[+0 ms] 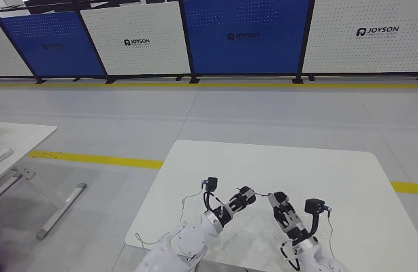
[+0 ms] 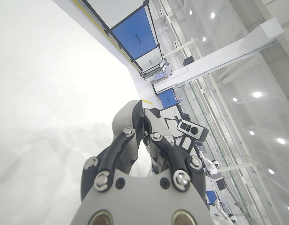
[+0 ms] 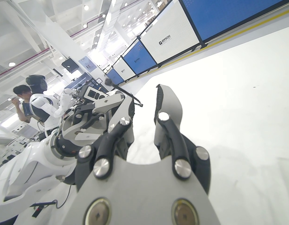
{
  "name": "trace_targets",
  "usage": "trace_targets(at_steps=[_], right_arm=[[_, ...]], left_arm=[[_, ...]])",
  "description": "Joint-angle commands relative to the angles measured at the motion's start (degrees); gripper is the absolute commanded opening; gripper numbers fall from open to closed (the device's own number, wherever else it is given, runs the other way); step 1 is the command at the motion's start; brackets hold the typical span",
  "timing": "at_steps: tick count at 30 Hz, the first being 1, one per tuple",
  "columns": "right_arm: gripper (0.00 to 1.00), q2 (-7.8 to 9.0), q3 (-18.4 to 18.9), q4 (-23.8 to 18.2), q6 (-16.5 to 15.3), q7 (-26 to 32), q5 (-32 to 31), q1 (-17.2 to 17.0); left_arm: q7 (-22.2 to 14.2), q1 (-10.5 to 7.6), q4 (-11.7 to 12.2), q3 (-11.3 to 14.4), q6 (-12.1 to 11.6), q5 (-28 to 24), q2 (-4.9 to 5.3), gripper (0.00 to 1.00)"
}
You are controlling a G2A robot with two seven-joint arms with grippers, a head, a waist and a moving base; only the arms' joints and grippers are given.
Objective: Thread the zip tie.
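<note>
One zip tie (image 3: 125, 93) in left gripper (image 2: 142, 116) (right gripper (image 3: 145, 97) agape).

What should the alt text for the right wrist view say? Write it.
The open right hand hovers over a white table; beside it the left hand pinches a thin black zip tie whose end points toward the gap.

The left gripper (image 2: 141, 112) and right gripper (image 3: 146, 99) share pale grey curved fingers (image 3: 170, 104), black ribbed pads (image 3: 159, 94), black linkage bars (image 2: 114, 146) behind them, round silver screws (image 3: 181, 166) and glossy white arm shells (image 1: 188, 241)
</note>
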Motion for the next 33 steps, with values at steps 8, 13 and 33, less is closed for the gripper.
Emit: trace_targets(at_steps=[8,13,33], right_arm=[[0.09,-0.13,0.0,0.2,0.1,-0.2,-0.2,0.0],[0.0,-0.19,0.0,0.2,0.1,-0.4,-0.3,0.0],[0.0,-0.38,0.2,0.0,0.2,-0.3,-0.9,-0.1]], left_arm=[[0.1,0.04,0.1,-0.1,-0.1,-0.2,-0.04,0.0],[0.2,0.08,0.1,-0.1,-0.1,-0.3,-0.07,0.0],[1.0,0.53,-0.8,0.3,-0.2,2.7,-0.08,0.17]])
